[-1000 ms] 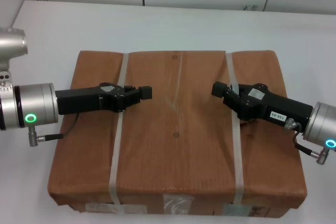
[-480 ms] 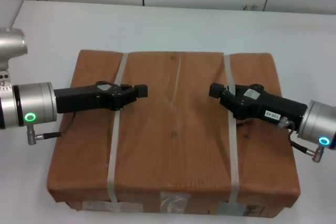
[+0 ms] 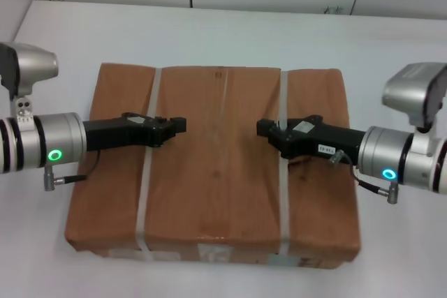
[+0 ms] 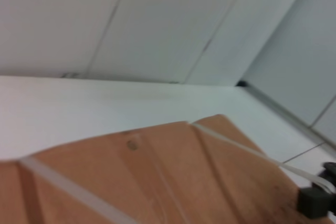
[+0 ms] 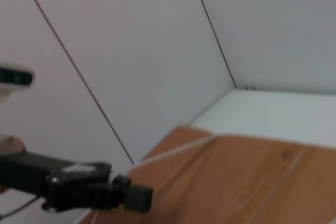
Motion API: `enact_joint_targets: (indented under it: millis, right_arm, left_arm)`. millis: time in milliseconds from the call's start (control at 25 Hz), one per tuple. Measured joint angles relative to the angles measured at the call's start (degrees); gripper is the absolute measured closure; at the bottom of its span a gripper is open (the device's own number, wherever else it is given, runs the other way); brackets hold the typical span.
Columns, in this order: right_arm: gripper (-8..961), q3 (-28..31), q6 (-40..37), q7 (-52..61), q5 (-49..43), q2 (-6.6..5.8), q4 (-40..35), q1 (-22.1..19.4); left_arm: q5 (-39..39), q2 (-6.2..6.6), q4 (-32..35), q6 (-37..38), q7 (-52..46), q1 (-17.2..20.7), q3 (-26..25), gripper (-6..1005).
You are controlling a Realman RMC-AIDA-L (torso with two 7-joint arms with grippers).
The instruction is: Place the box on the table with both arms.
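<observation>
Your left gripper [image 3: 179,125] sits over the top of the box [image 3: 213,165], its black tip just past the left strap [image 3: 147,165], toward the middle. You cannot tell from any view whether its fingers are spread or pressed together; only a blunt black end shows. Your right gripper [image 3: 264,128] faces it from the other side, its tip just inside the right strap [image 3: 283,172], and there too the fingers cannot be made out. The two tips point at each other across the bare middle of the lid, well apart.

Behind each gripper you see a black body, then a silver wrist with a ring light, green on the left and blue on the right: the left one off the box's left edge, the right one off its right edge.

The box is being lowered onto the white table [image 3: 223,33], wrapped in brown paper, both whitish straps running front to back across it, labels along its near side. The table shows on every side of it.

In the right wrist view your left gripper [image 5: 139,196] appears low over the box [image 5: 252,177]; the left wrist view shows the box [image 4: 157,182] with table [image 4: 79,103] beyond.
</observation>
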Motion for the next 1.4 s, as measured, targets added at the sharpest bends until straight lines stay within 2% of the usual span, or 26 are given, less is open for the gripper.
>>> enact_joint_targets:
  millis: [400, 600, 1400]
  right_arm:
    - [915, -0.5, 3.3, 0.1, -0.1, 0.00, 1.6, 0.6]
    - [916, -1.4, 8.0, 1.7, -0.1, -0.02, 2.5, 1.8]
    - [905, -2.0, 9.2, 2.6, -0.1, -0.01, 2.8, 2.1]
  left_arm:
    - [3.3, -1.40, 0.7, -8.3, -0.1, -1.2, 0.0, 986]
    - [4.8, -2.20, 0.7, -10.8, 0.0, -1.3, 0.0, 986]
    - [5.8, -2.46, 0.8, -11.5, -0.3, -1.5, 0.0, 949]
